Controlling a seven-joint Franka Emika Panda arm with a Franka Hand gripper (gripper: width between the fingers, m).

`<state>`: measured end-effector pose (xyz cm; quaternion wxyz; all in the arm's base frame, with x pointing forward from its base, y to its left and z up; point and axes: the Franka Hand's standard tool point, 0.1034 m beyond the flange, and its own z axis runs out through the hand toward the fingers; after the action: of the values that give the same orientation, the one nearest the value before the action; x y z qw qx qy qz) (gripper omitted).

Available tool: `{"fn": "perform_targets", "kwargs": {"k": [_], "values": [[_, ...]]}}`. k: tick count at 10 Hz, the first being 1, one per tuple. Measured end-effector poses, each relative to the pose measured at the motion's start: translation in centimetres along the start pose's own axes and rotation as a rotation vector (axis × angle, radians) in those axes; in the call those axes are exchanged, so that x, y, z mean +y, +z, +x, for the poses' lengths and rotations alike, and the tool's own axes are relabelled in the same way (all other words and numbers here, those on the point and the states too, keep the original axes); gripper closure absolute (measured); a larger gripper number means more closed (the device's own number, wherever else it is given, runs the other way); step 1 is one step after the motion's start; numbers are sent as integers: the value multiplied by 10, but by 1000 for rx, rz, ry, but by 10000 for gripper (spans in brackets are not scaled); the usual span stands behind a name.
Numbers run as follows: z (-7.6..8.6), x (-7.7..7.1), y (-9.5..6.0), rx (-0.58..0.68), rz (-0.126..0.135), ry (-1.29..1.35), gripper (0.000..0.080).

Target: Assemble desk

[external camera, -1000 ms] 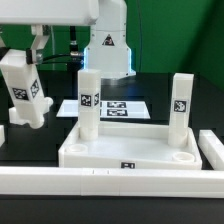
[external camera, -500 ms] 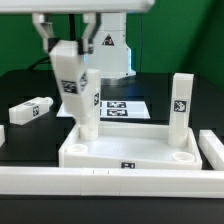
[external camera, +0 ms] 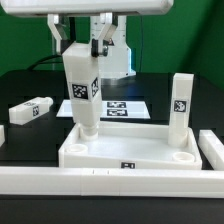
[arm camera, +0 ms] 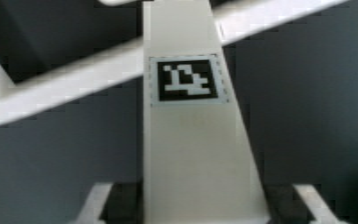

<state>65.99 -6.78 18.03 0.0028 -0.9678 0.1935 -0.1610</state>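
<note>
Bright, even light falls from overhead in the exterior view, so the large white plastic slab with raised rim [external camera: 150, 150] and the long white border rail [external camera: 100, 182] glare almost blank, while the black tabletop [external camera: 35, 145] stays dark and flat. Shadows are soft and faint, gathering inside the rim. The picture is coarse and slightly soft. In the wrist view the short square white plastic leg [arm camera: 190, 150] looks dull grey-white, its black-and-white tag [arm camera: 186, 80] is clear, and its near end is out of focus.
</note>
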Motion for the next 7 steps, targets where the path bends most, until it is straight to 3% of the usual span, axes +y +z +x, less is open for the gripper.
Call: {"fn": "perform_targets", "kwargs": {"k": [2, 5, 7], "values": [[-12, -25, -1, 147, 31, 3, 507], [-33, -75, -7, 116, 67, 17, 507], [-35, -76, -5, 114, 66, 7, 507]]}}
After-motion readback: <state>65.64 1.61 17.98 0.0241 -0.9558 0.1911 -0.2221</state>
